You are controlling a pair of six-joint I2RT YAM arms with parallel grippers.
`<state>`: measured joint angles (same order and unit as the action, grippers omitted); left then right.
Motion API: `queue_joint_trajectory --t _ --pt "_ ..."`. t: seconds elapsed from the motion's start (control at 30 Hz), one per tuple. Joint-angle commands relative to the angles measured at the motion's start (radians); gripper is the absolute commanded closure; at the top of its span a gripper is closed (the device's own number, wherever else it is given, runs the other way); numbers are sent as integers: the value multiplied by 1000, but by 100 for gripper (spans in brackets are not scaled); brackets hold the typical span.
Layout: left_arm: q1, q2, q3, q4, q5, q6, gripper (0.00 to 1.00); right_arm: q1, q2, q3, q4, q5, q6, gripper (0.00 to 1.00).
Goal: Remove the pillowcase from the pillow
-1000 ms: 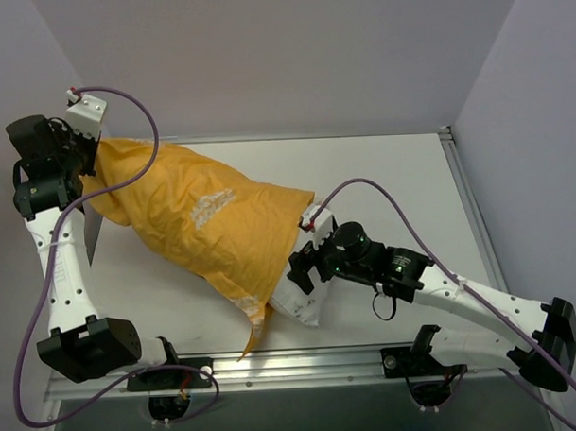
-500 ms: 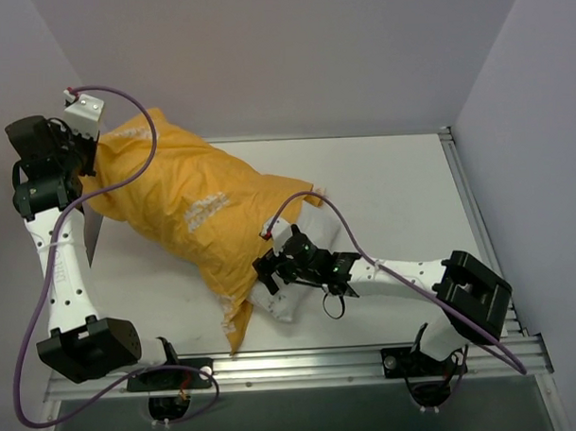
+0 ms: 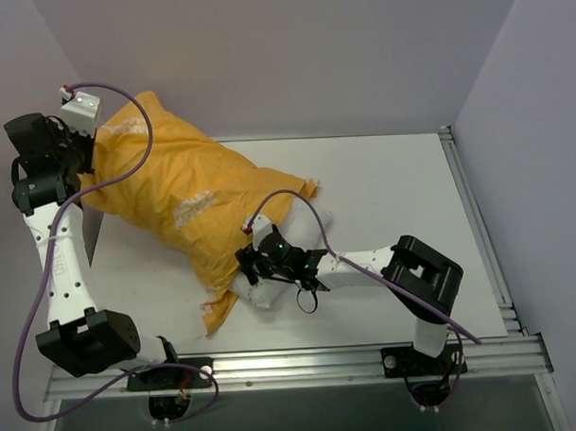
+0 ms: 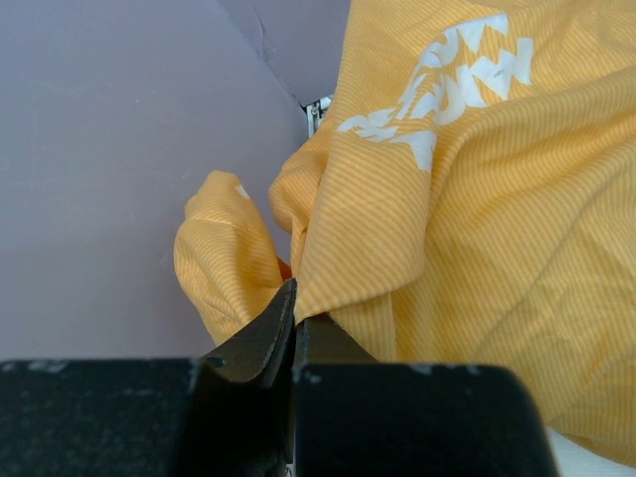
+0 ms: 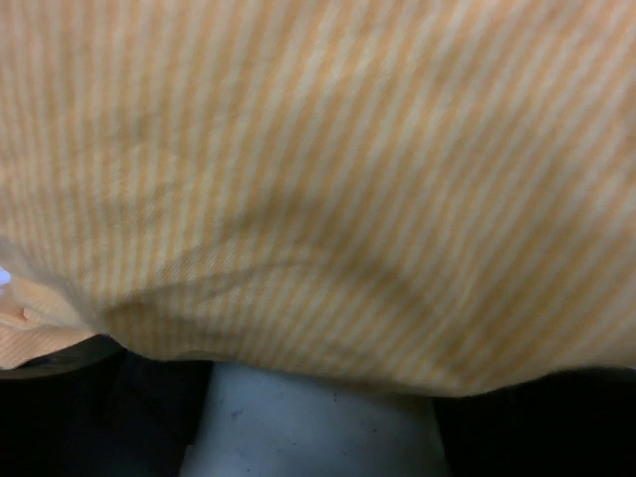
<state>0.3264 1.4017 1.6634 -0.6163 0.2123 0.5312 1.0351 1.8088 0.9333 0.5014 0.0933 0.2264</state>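
Pillowcase [image 3: 188, 205] corner pinched by raised left hand [image 4: 293, 298]; right hand [image 3: 254, 271], stretched low at pillow [image 3: 264, 296], grip unclear.

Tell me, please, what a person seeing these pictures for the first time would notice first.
The bright orange pillowcase catches the eye first, lying slantwise across the left half of the table, its far end raised at the far left. There the left gripper is shut on a fold of it. At the near end a bit of white pillow shows, with the right gripper close against it, jaws apart.
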Motion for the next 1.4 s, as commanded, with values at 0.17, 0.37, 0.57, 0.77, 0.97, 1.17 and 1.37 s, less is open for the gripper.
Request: queue_joint_trajectory --t 0.17,0.37,0.57,0.77,0.97,1.17,1.37 --pt "53 16 122 101 -1 -42 98 -39 140 -140 -374 -96 192 100" --pt "114 25 150 121 -8 -51 98 -269 -159 -298 -253 -174 263 100" --pt "177 69 232 107 -11 -68 98 -487 -489 -384 -222 -295 304 100" --pt "218 111 321 96 -24 -83 98 -805 -632 -422 -274 -417 292 100" --pt "230 103 319 95 -14 -79 98 -1251 -695 -447 -241 -582 312 100" --pt "240 105 326 110 -36 -70 98 -1544 -698 -375 -221 -632 385 100" --pt "279 134 378 147 -97 -77 98 -1696 -733 -283 -224 -571 427 100"
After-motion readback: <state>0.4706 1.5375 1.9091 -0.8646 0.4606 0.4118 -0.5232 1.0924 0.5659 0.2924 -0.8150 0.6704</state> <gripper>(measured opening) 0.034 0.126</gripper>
